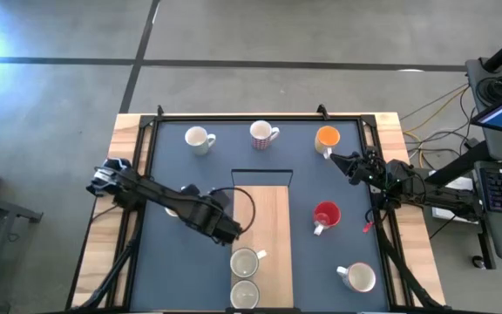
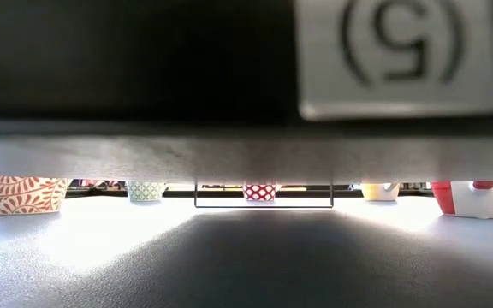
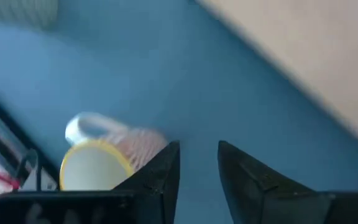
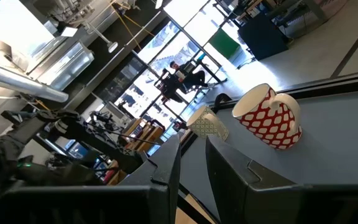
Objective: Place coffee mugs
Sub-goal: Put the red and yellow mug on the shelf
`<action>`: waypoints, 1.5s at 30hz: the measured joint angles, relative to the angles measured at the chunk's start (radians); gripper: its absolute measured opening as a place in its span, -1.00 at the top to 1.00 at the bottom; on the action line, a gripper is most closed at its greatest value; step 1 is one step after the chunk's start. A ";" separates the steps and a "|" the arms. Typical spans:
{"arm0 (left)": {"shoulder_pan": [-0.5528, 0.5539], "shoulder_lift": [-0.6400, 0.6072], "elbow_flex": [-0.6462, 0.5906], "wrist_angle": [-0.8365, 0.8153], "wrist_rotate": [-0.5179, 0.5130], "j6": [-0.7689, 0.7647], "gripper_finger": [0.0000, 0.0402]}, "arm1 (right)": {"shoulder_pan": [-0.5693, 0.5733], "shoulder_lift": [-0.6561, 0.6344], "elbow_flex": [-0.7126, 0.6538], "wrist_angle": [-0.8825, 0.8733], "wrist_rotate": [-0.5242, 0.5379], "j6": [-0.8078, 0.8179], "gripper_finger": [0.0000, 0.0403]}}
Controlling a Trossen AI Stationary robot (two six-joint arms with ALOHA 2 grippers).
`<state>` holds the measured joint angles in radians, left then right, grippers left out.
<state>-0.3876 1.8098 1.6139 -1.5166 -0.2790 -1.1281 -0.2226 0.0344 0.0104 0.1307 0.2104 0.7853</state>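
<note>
Overhead: left gripper (image 1: 230, 228) over the blue mat beside the wooden strip (image 1: 273, 209), fingers slightly parted, empty. Nearest mug (image 3: 104, 158) just beside and outboard of the left fingers (image 3: 160, 171), upright, handle pointing away. Right gripper (image 1: 338, 160) near the orange mug (image 1: 327, 138), narrowly open, empty.

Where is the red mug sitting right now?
In the high view, the red mug stands on the mat's right half, just right of the wooden panel, between the orange mug and a white mug.
</note>
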 joint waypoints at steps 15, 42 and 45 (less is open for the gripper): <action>0.031 -0.375 -0.487 0.275 0.082 -0.097 0.50 | 0.000 0.000 0.000 0.000 0.000 0.000 0.67; 0.032 -0.450 -0.709 0.509 0.167 -0.019 0.93 | 0.000 0.000 0.000 0.000 0.000 0.000 0.67; 0.032 -0.446 -0.682 0.532 0.161 -0.004 0.92 | 0.000 0.000 0.000 0.000 0.000 0.000 0.67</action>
<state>-0.3553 1.3637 0.9318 -0.9847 -0.1175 -1.1319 -0.2226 0.0342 0.0101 0.1307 0.2104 0.7853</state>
